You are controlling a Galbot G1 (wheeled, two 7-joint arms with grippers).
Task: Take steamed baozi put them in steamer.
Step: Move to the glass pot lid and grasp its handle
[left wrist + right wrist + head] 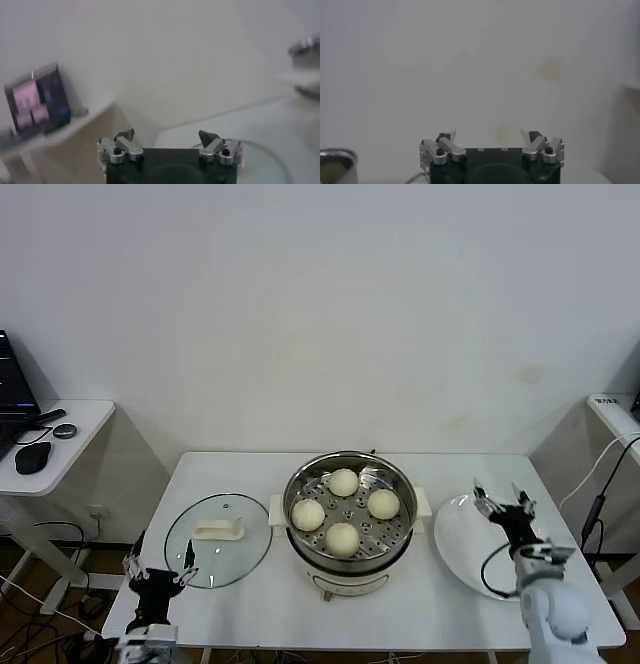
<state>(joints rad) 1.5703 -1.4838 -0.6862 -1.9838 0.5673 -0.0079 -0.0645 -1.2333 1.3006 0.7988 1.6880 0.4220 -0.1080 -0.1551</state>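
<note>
Four buns [342,509] sit on the holed tray inside the steamer [348,561] at the middle of the tabletop [420,609]. Right pincer [505,503] hangs over the plate [455,546], spread wide, empty. Left pincer [159,567], also spread and empty, is beside the glass lid [217,559].

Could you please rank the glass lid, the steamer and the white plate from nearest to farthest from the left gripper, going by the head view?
From the left gripper, at the table's front left corner:
1. Glass lid, just beside it.
2. Steamer, at the table's centre.
3. White plate, far right, under the right gripper.
</note>
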